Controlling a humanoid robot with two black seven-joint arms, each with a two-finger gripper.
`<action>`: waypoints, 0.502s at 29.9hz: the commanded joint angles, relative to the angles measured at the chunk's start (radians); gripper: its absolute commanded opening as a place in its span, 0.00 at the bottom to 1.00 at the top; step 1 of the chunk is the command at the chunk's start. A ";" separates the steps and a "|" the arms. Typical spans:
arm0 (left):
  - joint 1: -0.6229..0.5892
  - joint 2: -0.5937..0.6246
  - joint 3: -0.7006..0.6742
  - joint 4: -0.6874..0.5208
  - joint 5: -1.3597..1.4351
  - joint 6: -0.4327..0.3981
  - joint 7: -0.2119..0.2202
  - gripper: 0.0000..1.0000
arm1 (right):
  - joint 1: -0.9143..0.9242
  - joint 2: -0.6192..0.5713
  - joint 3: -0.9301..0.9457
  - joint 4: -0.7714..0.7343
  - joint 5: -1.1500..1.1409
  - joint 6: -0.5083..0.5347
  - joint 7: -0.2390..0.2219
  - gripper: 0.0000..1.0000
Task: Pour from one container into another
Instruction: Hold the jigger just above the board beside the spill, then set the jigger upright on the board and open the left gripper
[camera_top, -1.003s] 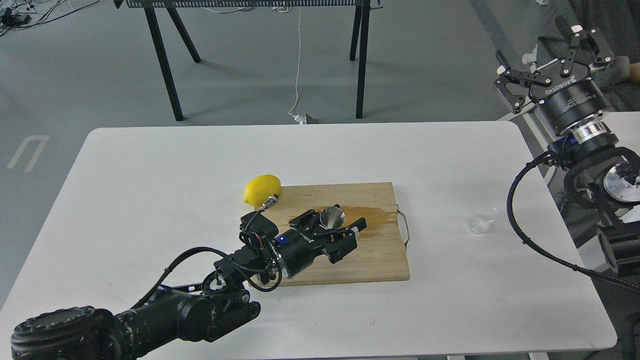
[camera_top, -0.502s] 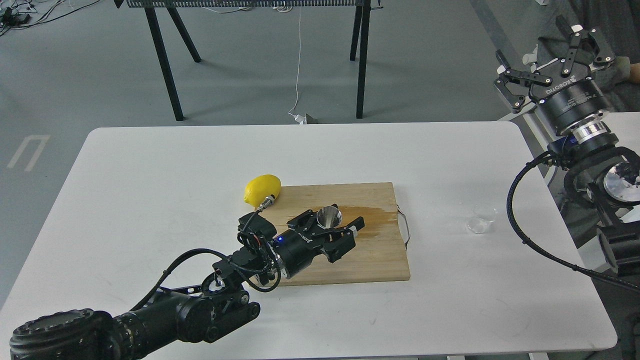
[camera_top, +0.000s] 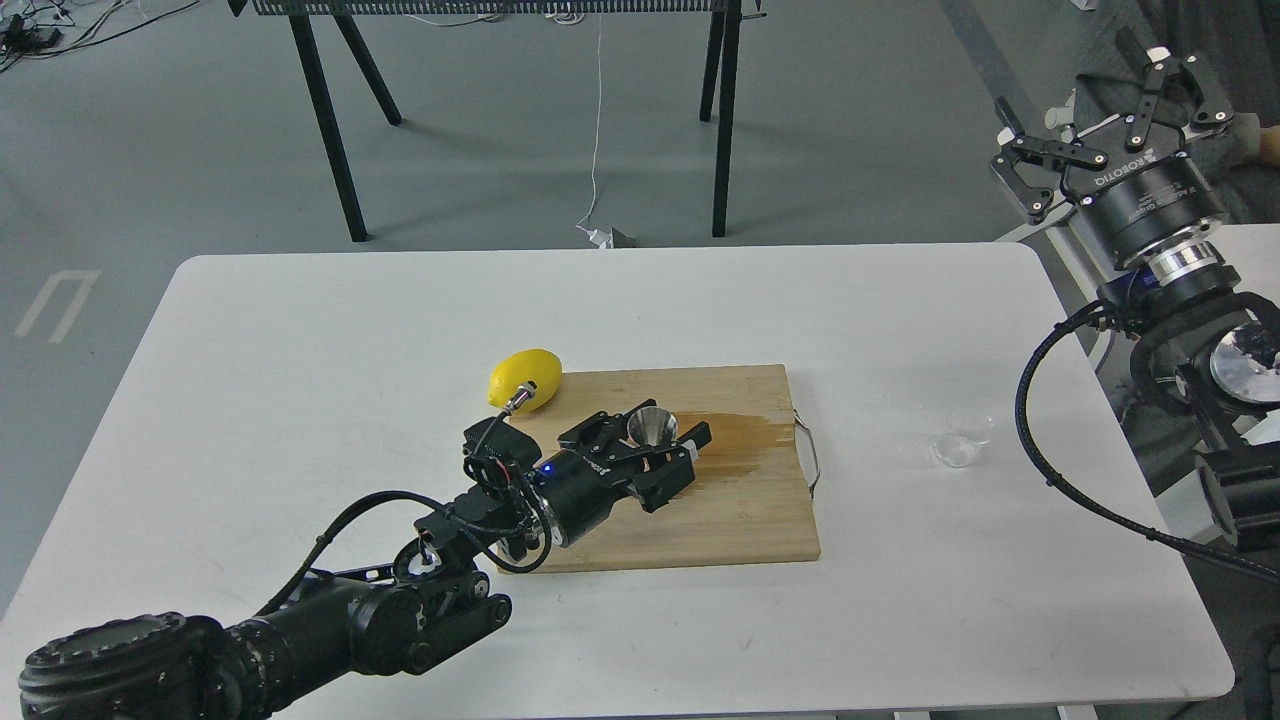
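Head view, all positions relative to the rectangular light wooden cutting board (camera_top: 740, 510) on our white rounded table (camera_top: 300, 340).

Our left gripper (camera_top: 655, 440) is over the board's middle-left area, fingers clamped on the shiny stainless-steel hourglass jigger (camera_top: 651, 426). The jigger's open top cone faces up toward the camera; its lower half is hidden between the fingers. We can't tell whether its base touches the board.

A brown wet stain (camera_top: 745, 432) runs across the board from just right of the jigger to the right edge. A thin wire handle loop (camera_top: 808, 455) hangs off that right edge.

A yellow oval lemon (camera_top: 524, 378) sits at the board's far-left corner, touching or just overlapping the edge. A small metal connector on our left wrist cable lies in front of it.

The small transparent colourless wide-rimmed cup (camera_top: 962, 437) stands on the table well to the right of the board, apart from both grippers. Contents not readable.

Our right gripper (camera_top: 1105, 130) is raised far right of the board, beyond the table's far-right corner, fingers spread apart, nothing between them.
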 joint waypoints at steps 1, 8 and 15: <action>0.007 0.000 0.000 0.000 0.000 0.000 0.000 0.85 | 0.000 -0.001 0.003 0.000 0.002 0.000 -0.002 0.99; 0.012 0.000 -0.002 0.000 0.000 0.000 0.000 0.85 | 0.011 -0.008 0.006 -0.005 0.006 0.000 -0.003 0.99; 0.012 0.000 -0.002 0.000 0.000 0.000 0.000 0.85 | 0.011 -0.014 0.006 -0.005 0.007 0.000 -0.003 0.99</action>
